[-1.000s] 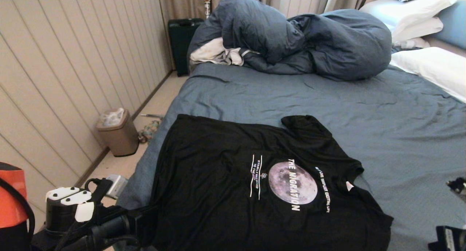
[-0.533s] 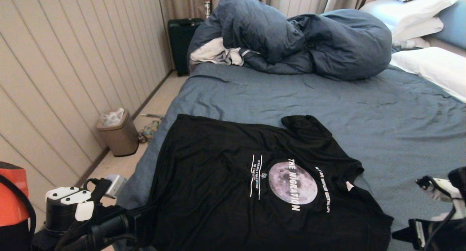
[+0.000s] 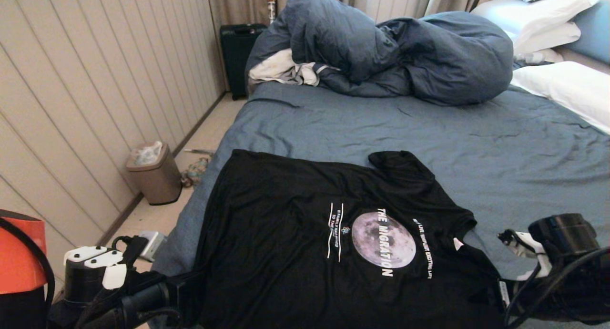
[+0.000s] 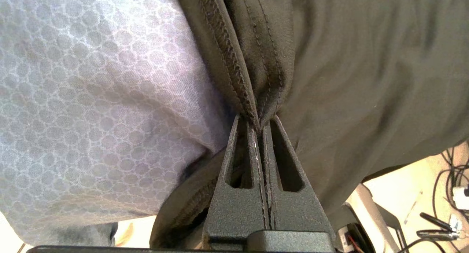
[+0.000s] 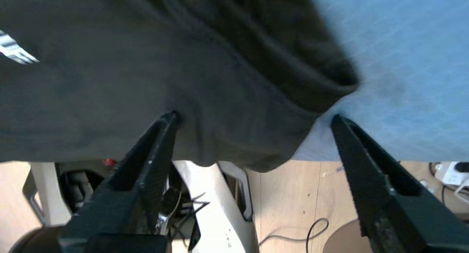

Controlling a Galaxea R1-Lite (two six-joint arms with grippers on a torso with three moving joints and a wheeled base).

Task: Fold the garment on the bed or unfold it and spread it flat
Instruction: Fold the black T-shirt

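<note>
Our right tool (image 5: 253, 117) has just swung in with jaws spread wide, straddling the near sleeve corner of the thin black moon-print T-shirt (image 3: 333, 233). Our left tool (image 4: 262, 126) stays pinched shut on the hem. The shirt lies flat on the slate-blue bed (image 3: 476, 143); we judge a 2-handed lift is coming.

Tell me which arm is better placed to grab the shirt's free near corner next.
Right. The right gripper is open, its fingers straddling the T-shirt sleeve corner at the bed edge. The left gripper is shut on the hem.
</note>
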